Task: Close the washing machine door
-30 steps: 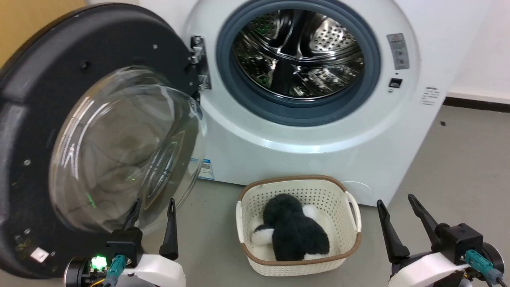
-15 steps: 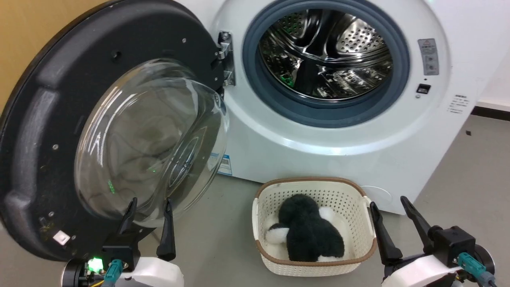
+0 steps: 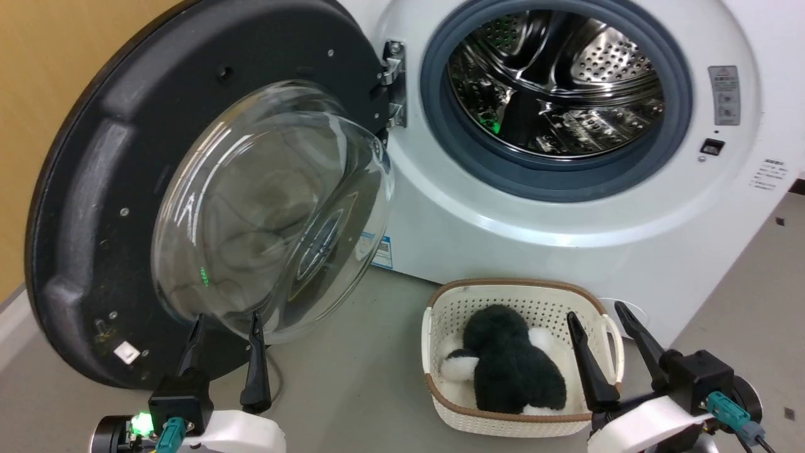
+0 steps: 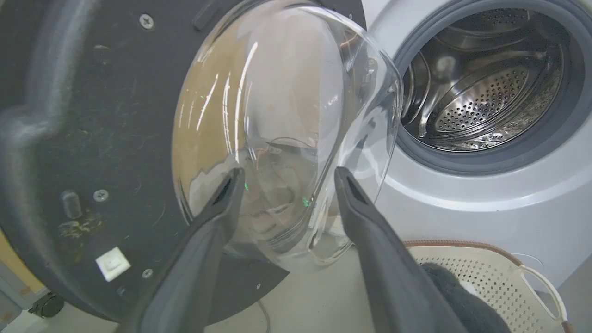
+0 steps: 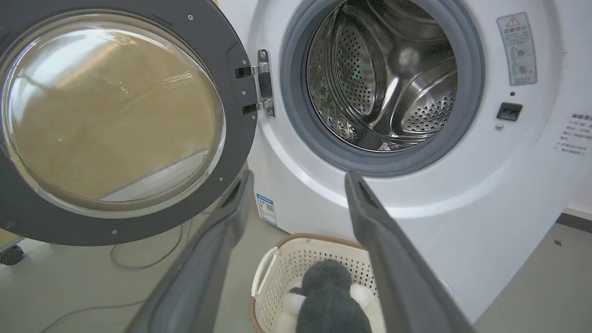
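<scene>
The washing machine door (image 3: 113,207) stands wide open on its metal hinge (image 3: 393,82), its matte black inner face and bulging glass bowl (image 3: 270,214) turned toward me. The white washing machine (image 3: 566,239) shows its grey gasket and steel drum (image 3: 553,82). My left gripper (image 3: 226,318) is open just below the bowl's lower edge; in the left wrist view its fingers (image 4: 289,171) frame the bowl (image 4: 286,115), apart from it. My right gripper (image 3: 595,310) is open and empty over the basket's right side, pointing at the machine front (image 5: 462,185).
A cream perforated basket (image 3: 522,302) with a dark plush toy (image 3: 509,365) sits on the grey floor before the machine. A yellow wall (image 3: 38,94) stands behind the door. A thin cable (image 5: 138,259) lies on the floor under the door.
The head camera has turned left, so machine, door and basket sit further right in the picture. The door stays open. Both grippers remain open, slightly further left in view.
</scene>
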{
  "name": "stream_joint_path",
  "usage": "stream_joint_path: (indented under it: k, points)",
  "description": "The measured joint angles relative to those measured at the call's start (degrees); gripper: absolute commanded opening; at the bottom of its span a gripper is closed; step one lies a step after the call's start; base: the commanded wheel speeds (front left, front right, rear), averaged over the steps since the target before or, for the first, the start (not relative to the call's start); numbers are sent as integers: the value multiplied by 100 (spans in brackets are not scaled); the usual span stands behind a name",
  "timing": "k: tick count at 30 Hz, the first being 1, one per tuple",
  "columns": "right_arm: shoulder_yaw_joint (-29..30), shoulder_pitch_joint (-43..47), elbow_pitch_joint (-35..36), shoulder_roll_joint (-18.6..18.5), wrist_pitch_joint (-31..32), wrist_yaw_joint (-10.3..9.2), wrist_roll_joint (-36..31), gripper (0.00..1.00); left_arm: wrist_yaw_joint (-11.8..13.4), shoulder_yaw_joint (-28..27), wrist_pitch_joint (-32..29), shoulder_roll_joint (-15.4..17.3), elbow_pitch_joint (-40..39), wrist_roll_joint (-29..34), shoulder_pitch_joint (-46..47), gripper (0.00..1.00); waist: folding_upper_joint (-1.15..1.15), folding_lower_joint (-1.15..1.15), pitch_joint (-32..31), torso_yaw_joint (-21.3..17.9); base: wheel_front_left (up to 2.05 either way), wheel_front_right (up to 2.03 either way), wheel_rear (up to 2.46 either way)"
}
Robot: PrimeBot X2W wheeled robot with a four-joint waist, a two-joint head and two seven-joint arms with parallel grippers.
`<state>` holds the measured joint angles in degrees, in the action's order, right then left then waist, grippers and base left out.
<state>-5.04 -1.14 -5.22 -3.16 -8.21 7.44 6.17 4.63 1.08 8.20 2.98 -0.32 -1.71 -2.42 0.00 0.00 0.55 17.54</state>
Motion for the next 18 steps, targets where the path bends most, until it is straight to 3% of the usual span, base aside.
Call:
stream_joint_path:
  k: [18]
  points:
    - [-303,-261,-258,1,-210,0,210,100,191,-21,204,-3,-140,-55,-135,100,0,0,41,455,0,0,0]
